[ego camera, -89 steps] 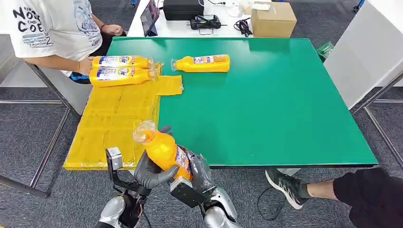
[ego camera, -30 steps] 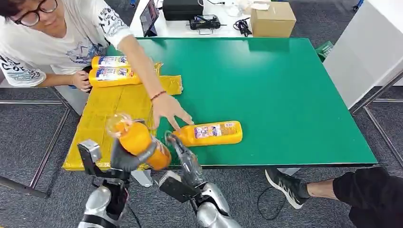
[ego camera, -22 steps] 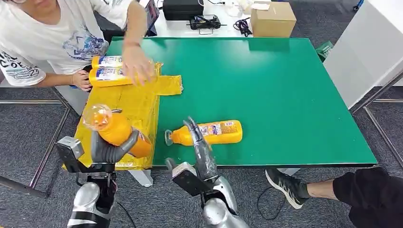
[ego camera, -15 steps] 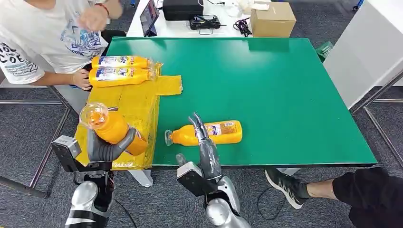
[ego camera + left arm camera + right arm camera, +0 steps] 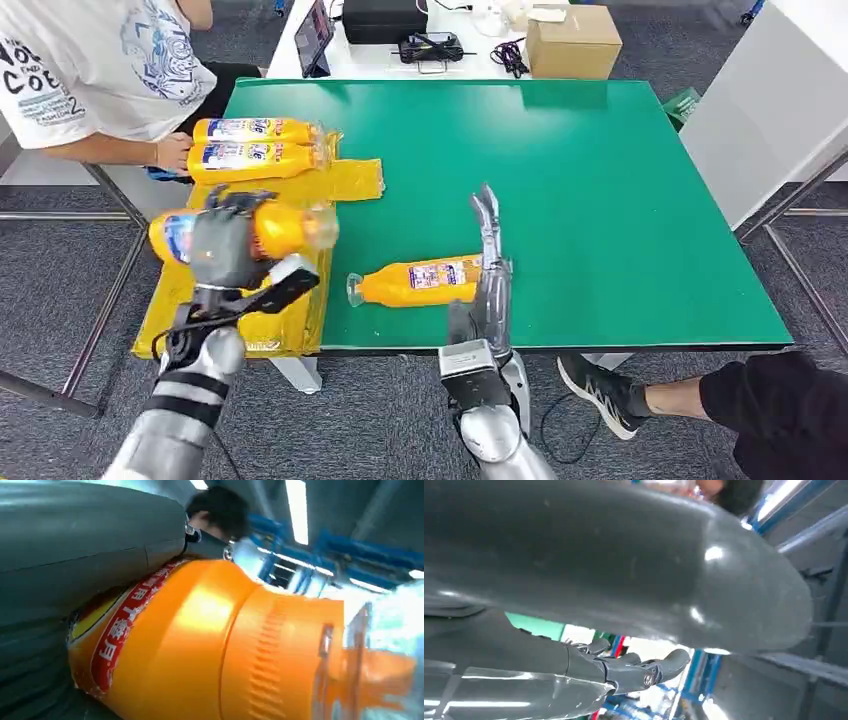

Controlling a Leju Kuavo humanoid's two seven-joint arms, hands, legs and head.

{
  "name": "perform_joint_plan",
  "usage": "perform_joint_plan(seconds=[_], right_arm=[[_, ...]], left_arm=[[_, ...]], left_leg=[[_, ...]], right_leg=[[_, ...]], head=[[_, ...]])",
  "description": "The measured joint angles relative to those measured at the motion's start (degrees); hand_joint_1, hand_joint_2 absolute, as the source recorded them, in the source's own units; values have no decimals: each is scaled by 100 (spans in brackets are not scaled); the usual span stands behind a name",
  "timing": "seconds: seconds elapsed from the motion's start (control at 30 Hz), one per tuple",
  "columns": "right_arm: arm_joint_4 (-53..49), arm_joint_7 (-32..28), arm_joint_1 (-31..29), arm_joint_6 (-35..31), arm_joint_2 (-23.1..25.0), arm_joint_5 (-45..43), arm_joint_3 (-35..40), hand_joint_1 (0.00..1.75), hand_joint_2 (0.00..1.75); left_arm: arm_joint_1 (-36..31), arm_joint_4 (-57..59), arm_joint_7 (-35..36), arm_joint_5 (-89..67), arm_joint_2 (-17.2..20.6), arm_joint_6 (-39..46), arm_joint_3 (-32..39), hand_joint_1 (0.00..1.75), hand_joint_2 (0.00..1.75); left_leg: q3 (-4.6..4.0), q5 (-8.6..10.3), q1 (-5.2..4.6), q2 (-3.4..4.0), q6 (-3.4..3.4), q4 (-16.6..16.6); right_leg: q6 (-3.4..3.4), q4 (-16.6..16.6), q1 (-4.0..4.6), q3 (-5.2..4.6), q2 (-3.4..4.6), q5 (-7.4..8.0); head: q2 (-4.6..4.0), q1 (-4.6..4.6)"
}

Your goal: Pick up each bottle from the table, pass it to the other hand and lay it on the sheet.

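My left hand (image 5: 222, 250) grips an orange bottle (image 5: 275, 228) and holds it level over the yellow sheet (image 5: 235, 300), cap toward the table; the left wrist view shows the same bottle (image 5: 215, 645) close up. Another orange bottle (image 5: 425, 281) lies on its side on the green table (image 5: 620, 200) near the front edge. My right hand (image 5: 490, 262) stands upright over that bottle's base end, fingers straight and holding nothing; its fingers (image 5: 634, 672) appear in the right wrist view. Two more orange bottles (image 5: 255, 131) (image 5: 255, 157) lie side by side at the sheet's far end.
A person in a white shirt (image 5: 90, 60) sits at the far left, one hand by the two lying bottles. Behind the table are a cardboard box (image 5: 573, 40) and black devices (image 5: 430, 45). A person's shoe (image 5: 600, 395) and leg are under the table's front right.
My left hand has turned the bottle from upright to level and carried it further over the sheet. My right hand has shifted right and risen. The person's arm has drawn back.
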Motion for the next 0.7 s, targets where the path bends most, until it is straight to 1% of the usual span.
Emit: perform_joint_plan(seconds=[0.07, 0.1, 0.23, 0.37, 0.57, 0.7], right_arm=[[-33, -4, -9, 0, -2, 2, 0, 0, 0], [-44, -7, -19, 0, -2, 2, 7, 0, 175], [-55, -11, -54, 144, -9, -15, 98, 0, 175], [-26, -103, -61, 300, -35, -72, 173, 0, 175], [35, -111, -60, 317, -48, -96, 251, 0, 175], [83, -114, -63, 430, -48, -103, 295, 0, 175]], left_arm=[[-178, 346, 78, -121, 41, -2, -100, 175, 175], [-278, 529, 150, -233, 77, -39, -161, 175, 175], [-726, 1287, 288, -647, 243, -497, -422, 175, 175], [-1127, 2103, 129, -572, 409, -794, -583, 175, 175], [-1364, 2710, 92, -522, 538, -907, -666, 175, 175], [-1487, 3013, 155, -534, 608, -1348, -767, 175, 175]], left_leg=[[0, 0, 0, 7, 0, 0], [0, 0, 0, 7, 0, 0], [-1, 0, 1, 6, -1, 0], [-1, -1, 2, 14, -1, -1], [-3, 1, 1, 7, -2, -1], [-3, 0, 1, 8, -2, -1]], right_leg=[[0, 0, 0, -1, 1, 0], [0, 1, 0, -1, 1, 0], [-1, 1, 2, -2, 1, -1], [-1, 2, 1, -3, 5, -2], [-2, 2, 0, -2, 4, -2], [-1, 2, 0, -2, 4, -2]], head=[[0, 2], [0, 4], [0, 4], [0, 4], [0, 2], [0, 4]])
